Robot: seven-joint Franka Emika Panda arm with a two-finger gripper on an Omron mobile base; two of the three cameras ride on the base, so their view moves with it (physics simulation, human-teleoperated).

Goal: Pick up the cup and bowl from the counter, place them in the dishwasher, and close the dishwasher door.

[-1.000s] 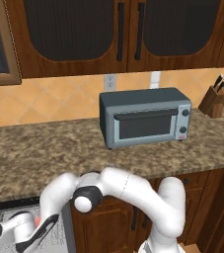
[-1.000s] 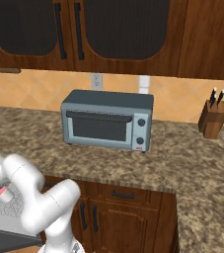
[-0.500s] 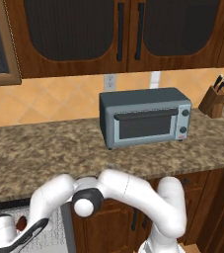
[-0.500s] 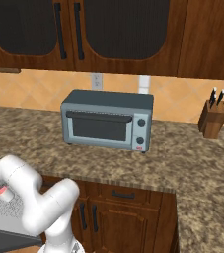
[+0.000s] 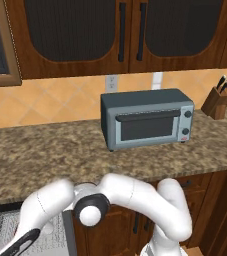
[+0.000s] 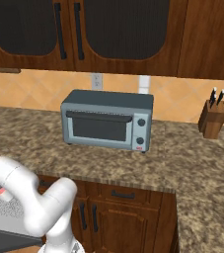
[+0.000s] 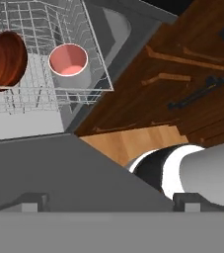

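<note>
Behind the arm on its left, the left base view looks over the counter [image 5: 45,155], where a blue-grey toaster oven [image 5: 147,119] stands against the wall with a knife block [image 5: 220,98] off to the oven's right. Below the counter edge, down and left of the oven, the pale wire rack [image 5: 50,235] of the dishwasher shows beside the arm's white elbow.

In the right base view the toaster oven [image 6: 107,120] sits mid-counter [image 6: 192,163] and the knife block [image 6: 215,114] is well apart to its right. Low and far left of the oven, the arm bends down over the rack [image 6: 7,212], with the dark dishwasher door [image 6: 5,238] lying open beneath it.

The hand view looks into the dishwasher rack [image 7: 59,74]. The cup [image 7: 69,63] stands in the rack, its pink inside facing the camera, and the bowl [image 7: 5,60] leans on its side just beside it. The gripper [image 7: 108,203] is spread wide and empty, well apart from the rack, its tips over the grey door panel [image 7: 54,168].
</note>
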